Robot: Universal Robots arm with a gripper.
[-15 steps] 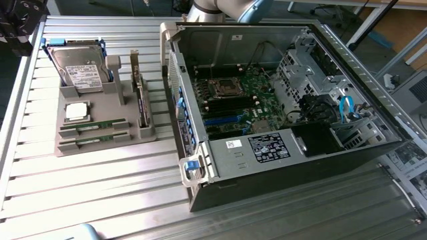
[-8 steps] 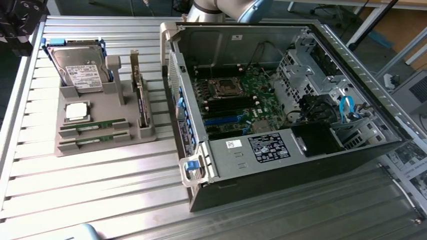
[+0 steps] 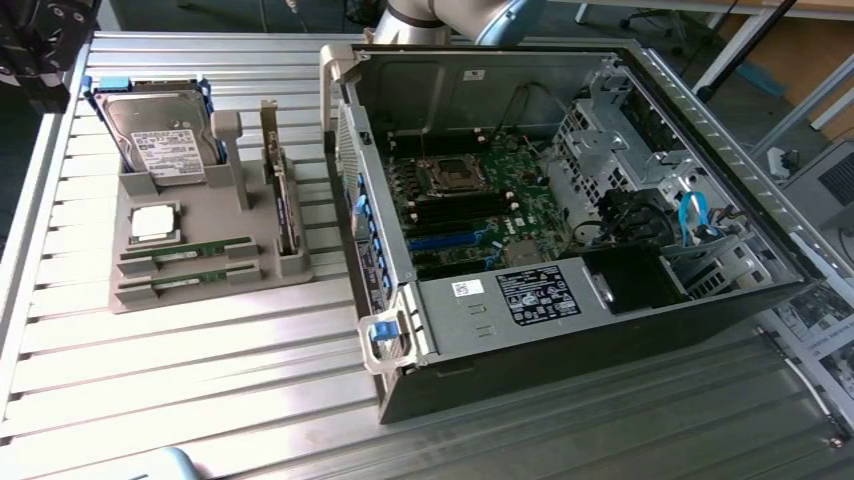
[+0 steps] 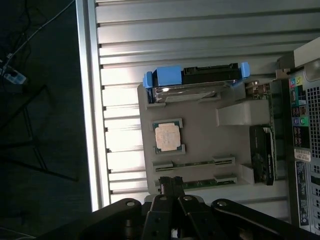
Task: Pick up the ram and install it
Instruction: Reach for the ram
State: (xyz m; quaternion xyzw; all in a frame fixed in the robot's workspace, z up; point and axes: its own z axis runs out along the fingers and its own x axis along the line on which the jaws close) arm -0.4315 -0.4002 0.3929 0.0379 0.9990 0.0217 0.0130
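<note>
ribbed aluminium table (image 3: 200, 400) carries everything in the exterior view. toward the exterior view's left sits a grey holder (image 3: 216, 228). its slots contain a hard drive (image 3: 160, 145) standing on edge, a square processor (image 3: 154, 222) lying flat, a first ram stick (image 3: 187, 250), a second ram stick (image 3: 187, 282) beside it and farther from the drive, and an expansion card (image 3: 283, 200) upright on the side toward the case. to the exterior view's right lies an open computer case (image 3: 694, 330) with its motherboard (image 3: 494, 190) exposed. the robot arm (image 3: 454, 15) shows behind the case.

the wrist view looks down on the same table (image 4: 200, 30) and holder (image 4: 210, 140). the hard drive (image 4: 195, 85), processor (image 4: 167, 136) and card (image 4: 262, 155) sit in their places. the first ram stick (image 4: 194, 163) lies seated in its slot, and so does the second ram stick (image 4: 202, 183). the gripper (image 4: 172, 186) hangs over one end of the second stick. its fingertips (image 4: 167, 185) appear drawn together with nothing between them. an edge of the case (image 4: 305, 150) shows beside the holder.
</note>
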